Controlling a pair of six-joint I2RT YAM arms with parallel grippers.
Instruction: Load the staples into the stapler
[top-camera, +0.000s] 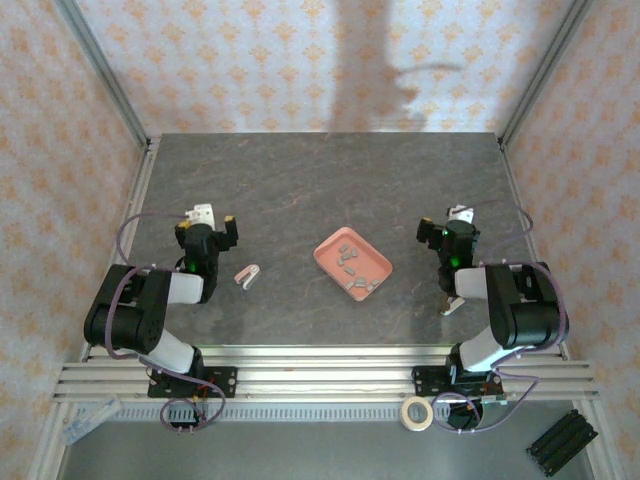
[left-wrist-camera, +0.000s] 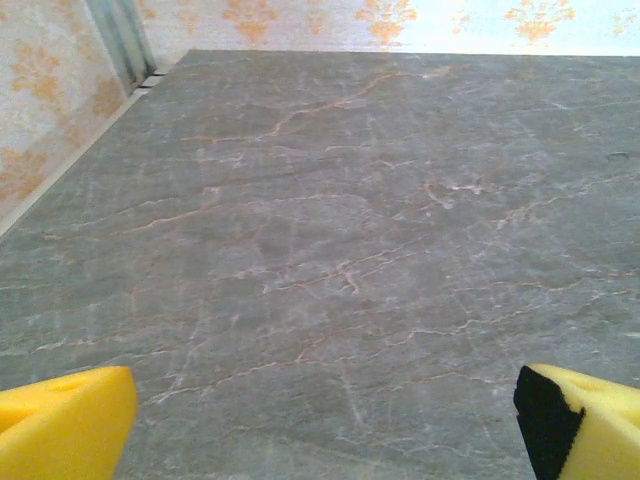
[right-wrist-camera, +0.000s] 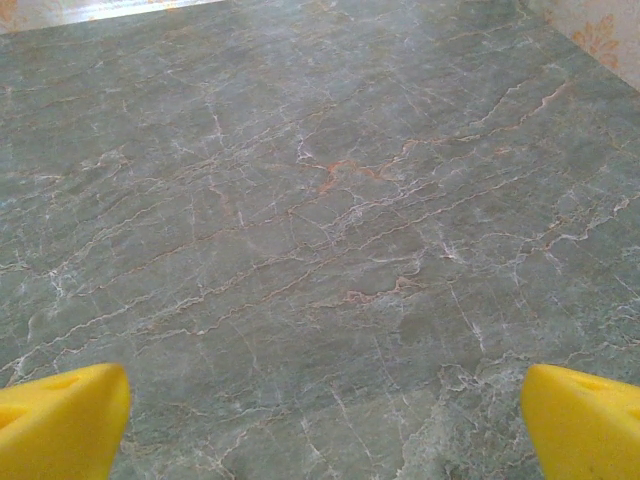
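Observation:
The stapler (top-camera: 247, 274), tiny, pale pink and white, lies on the grey marble table just right of my left arm. Several small grey staples (top-camera: 350, 268) lie in a salmon-pink tray (top-camera: 378, 263) at the table's middle. My left gripper (top-camera: 215, 220) stands open up and to the left of the stapler, apart from it. My right gripper (top-camera: 445, 222) stands open to the right of the tray. In the left wrist view the left gripper (left-wrist-camera: 325, 425) has only bare table between its yellow fingertips (left-wrist-camera: 65, 420). The right gripper (right-wrist-camera: 325, 425) likewise holds nothing between its yellow fingertips (right-wrist-camera: 60, 420).
Aluminium rails (top-camera: 320, 375) run along the near edge by the arm bases. A tape roll (top-camera: 417, 412) and a black object (top-camera: 560, 443) lie below the rails at the bottom right. Frame posts and wallpapered walls enclose the table on three sides.

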